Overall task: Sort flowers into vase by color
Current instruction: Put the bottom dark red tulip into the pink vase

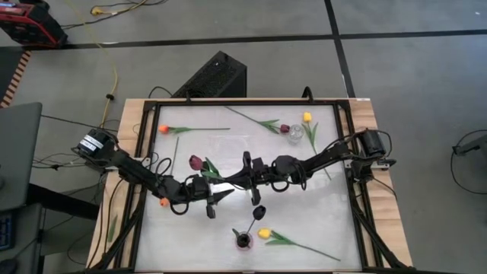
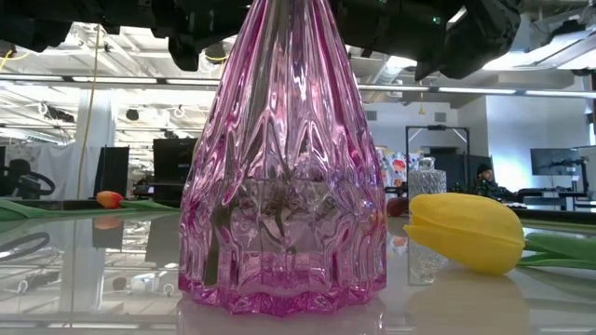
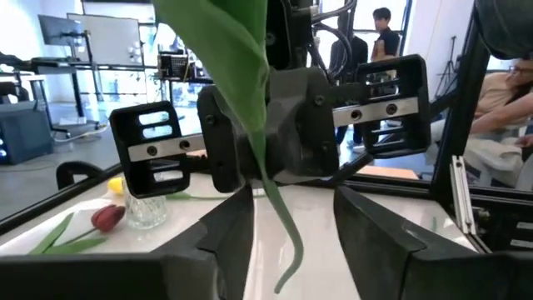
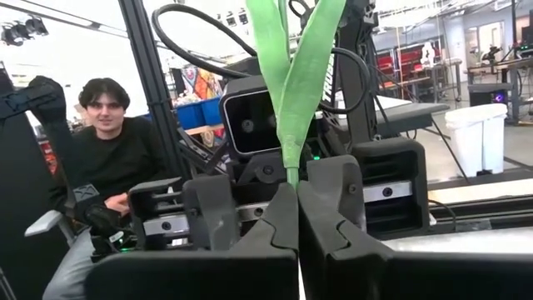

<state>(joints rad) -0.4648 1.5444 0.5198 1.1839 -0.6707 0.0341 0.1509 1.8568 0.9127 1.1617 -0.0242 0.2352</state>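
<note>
My right gripper (image 4: 296,196) is shut on the green stem of a tulip in the middle of the table. The tulip's leaves (image 4: 291,75) rise above the gripper, and what seems to be its dark red head (image 1: 196,161) leans toward the far left. Facing it, my left gripper (image 3: 291,208) is open, a finger on either side of the stem's hanging lower end (image 3: 285,242) without touching it. A near-black tulip (image 1: 259,211) stands with its stem in the pink vase (image 1: 243,240). A yellow tulip (image 1: 264,234) lies beside that vase. My right gripper pinches the thin green stem (image 4: 291,173) between its two fingertips, just below where the leaves fork. The fingers reach in about level from the table's right side and lie across the stem. The tulip is lifted clear, its leaves going up and its stem end hanging below.
A clear vase (image 1: 294,135) stands at the far right with a dark red tulip (image 1: 284,129) and a yellow one (image 1: 307,117) beside it. An orange tulip (image 1: 163,129) lies at the far left, another (image 1: 163,202) near my left arm. A person sits beyond the table.
</note>
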